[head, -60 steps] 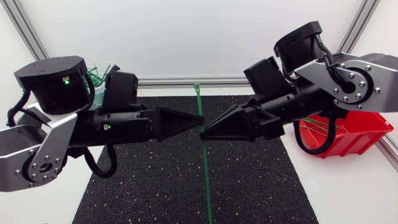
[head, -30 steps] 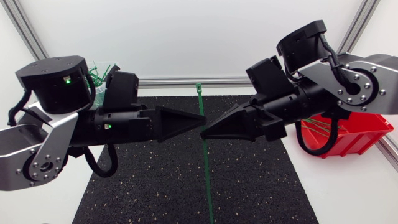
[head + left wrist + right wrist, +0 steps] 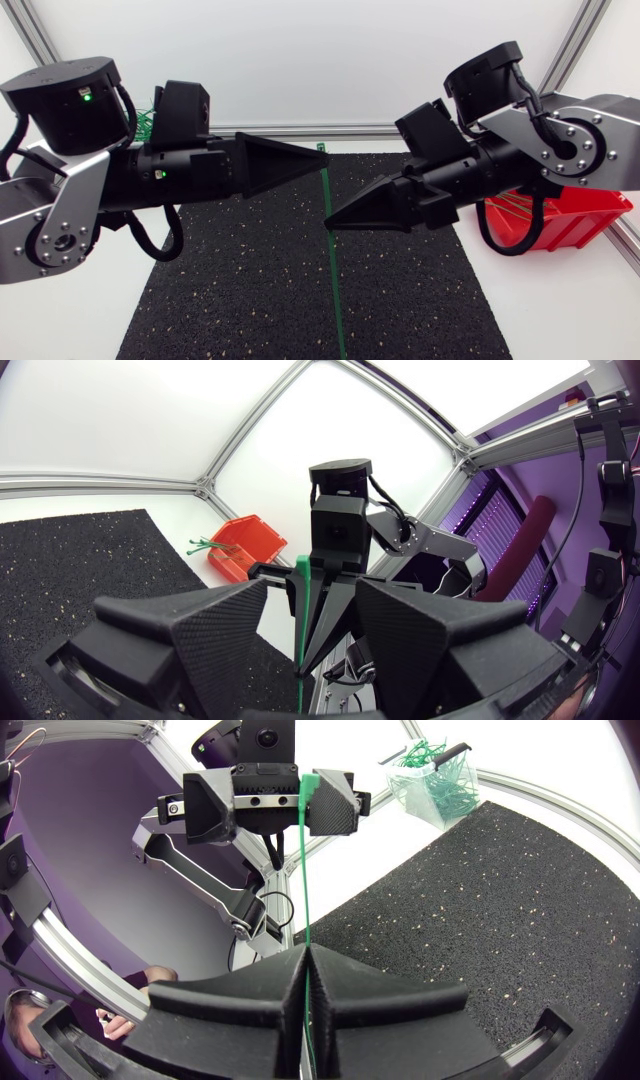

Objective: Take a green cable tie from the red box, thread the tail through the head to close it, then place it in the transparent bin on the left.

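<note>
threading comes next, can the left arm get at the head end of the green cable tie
Likely yes: left gripper is open right by it, nothing between; right gripper grips the cable tie.

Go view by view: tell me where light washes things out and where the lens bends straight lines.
Head view: even light, no hard shadows on the black mat, and the green cable tie stands out. Left wrist view: the white backdrop is blown out and the frame rails bow from the fisheye. Right wrist view: rails bow too; the transparent bin sits against glare.
</note>
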`<action>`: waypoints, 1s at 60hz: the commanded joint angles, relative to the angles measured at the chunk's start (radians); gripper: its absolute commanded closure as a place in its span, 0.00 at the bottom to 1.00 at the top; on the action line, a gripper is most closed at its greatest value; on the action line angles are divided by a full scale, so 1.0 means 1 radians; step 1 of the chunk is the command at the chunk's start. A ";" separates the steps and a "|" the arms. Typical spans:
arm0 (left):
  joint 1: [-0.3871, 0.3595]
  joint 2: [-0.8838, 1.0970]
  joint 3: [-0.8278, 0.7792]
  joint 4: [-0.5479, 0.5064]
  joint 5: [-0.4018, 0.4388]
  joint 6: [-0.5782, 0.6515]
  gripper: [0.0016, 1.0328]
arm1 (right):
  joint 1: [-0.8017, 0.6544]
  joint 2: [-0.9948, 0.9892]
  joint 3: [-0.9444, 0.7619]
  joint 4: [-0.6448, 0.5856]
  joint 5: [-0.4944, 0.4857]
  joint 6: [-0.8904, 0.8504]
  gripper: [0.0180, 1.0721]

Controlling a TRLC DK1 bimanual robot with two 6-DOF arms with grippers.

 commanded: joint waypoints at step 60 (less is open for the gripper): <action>-0.008 0.069 0.036 0.037 0.012 0.000 0.82 | -0.019 0.055 -0.007 0.028 -0.006 0.043 0.95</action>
